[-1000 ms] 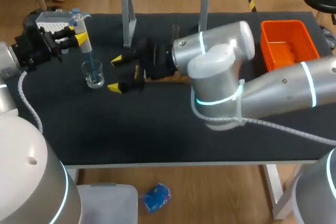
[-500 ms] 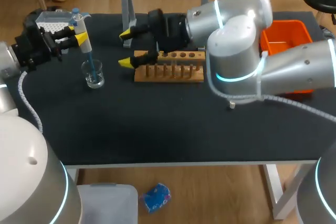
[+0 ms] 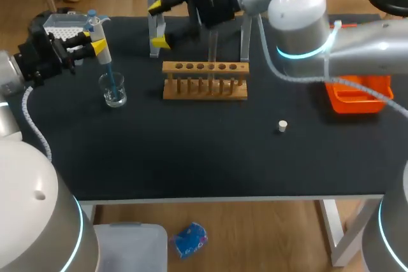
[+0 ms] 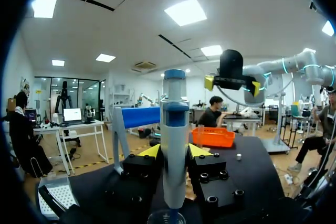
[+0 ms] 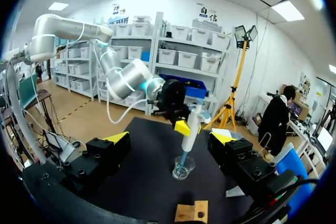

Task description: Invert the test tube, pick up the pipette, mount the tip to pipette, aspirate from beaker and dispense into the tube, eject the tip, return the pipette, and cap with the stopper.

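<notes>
Left gripper (image 3: 95, 39), in the head view, is near the bench's left edge, closed on the pipette (image 3: 101, 37) with one yellow finger on each side of its body. The pipette's blue tip (image 3: 110, 76) reaches down into the glass beaker (image 3: 115, 93) standing on the bench. A tip box (image 3: 60, 27) sits in the far left corner. The right arm comes in from the right and reaches past the middle. Its right gripper (image 3: 159, 25) hangs high over the far edge, fingers spread wide and empty. A wooden rack (image 3: 204, 84) sits mid-bench, toward the far edge, and the test tube (image 3: 211, 48) stands in one of its holes. A small white stopper (image 3: 282, 125) lies alone, right of the rack and nearer the front edge. An orange basket (image 3: 352, 99) sits by the right edge.

In the left wrist view, the pipette (image 4: 174, 145) stands upright between this gripper's yellow tips, which press it from both sides. The beaker's rim (image 4: 170, 217) is just under it. Ahead, the right gripper (image 4: 233, 81) hangs above the bench, tips wide apart. The orange basket (image 4: 212, 136) and stopper (image 4: 239, 156) lie beyond.

In the right wrist view, the right gripper (image 5: 170, 139) is wide open with nothing in it. Ahead stands the beaker (image 5: 182, 171) with the pipette (image 5: 192, 121) in it. The rack's end (image 5: 191, 211) shows under the gripper.
</notes>
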Controlling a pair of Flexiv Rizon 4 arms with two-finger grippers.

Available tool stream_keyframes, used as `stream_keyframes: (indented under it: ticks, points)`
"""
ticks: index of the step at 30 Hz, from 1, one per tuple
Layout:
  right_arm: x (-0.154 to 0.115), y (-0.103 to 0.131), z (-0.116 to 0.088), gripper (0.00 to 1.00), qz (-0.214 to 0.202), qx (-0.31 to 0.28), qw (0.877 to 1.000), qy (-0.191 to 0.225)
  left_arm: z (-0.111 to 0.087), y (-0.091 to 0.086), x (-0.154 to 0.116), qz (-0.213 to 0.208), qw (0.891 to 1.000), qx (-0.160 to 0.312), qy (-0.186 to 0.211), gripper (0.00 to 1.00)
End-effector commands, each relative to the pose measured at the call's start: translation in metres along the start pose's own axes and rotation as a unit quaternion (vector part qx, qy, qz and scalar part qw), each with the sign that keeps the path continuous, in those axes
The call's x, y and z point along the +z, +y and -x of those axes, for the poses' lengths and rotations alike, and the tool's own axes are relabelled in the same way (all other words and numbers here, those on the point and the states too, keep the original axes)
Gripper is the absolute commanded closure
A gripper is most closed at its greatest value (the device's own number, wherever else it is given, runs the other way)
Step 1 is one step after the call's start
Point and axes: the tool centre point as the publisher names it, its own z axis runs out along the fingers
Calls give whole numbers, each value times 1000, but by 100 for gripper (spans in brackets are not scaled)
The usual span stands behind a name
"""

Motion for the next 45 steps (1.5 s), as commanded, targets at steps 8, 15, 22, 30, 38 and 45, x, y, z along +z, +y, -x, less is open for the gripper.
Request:
stream_keyframes:
  ticks: [8,15,22,30,38,45]
  points:
    - [22,18,20,0,2,5,993,114,-1,0,0,-1,1000,1,-1,100]
    - [22,18,20,0,2,5,993,114,-1,0,0,-1,1000,1,-1,100]
    - [23,16,21,0,-1,18,995,100,-1,0,0,-1,1000,1,-1,100]
    - [38,24,41,0,0,38,996,75,-1,0,0,-1,1000,1,-1,100]
    - [58,36,57,97,-1,33,996,83,-1,0,0,-1,1000,1,-1,100]
    - [76,46,69,100,6,25,995,97,-1,0,0,-1,1000,1,-1,100]
